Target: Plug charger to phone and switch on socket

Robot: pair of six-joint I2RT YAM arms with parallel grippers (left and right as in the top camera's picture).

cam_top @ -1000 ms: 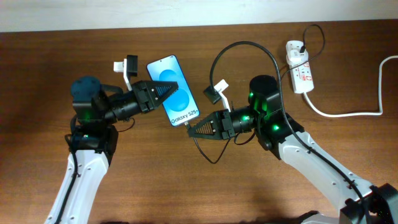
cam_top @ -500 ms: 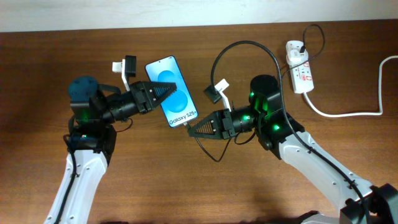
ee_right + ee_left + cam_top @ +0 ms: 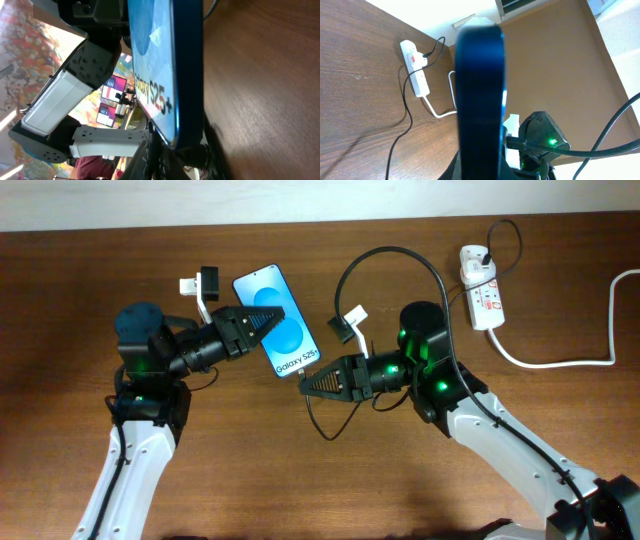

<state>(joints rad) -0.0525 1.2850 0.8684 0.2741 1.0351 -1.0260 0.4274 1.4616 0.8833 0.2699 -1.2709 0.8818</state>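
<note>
One brown table [image 3: 250, 480], white wall [image 3: 300, 200] beyond. Left gripper [image 3: 275, 319] clamps the phone [image 3: 295, 350]; right gripper [image 3: 304, 388], facing it, pinches the charger [image 3: 388, 249]; the socket [image 3: 481, 285] lies well behind it.

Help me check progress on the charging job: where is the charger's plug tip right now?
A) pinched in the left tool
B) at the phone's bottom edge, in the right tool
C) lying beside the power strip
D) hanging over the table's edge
B: the right tool holds the plug end of the charger at the bottom edge of the phone, which the left tool grips by its side.
</note>
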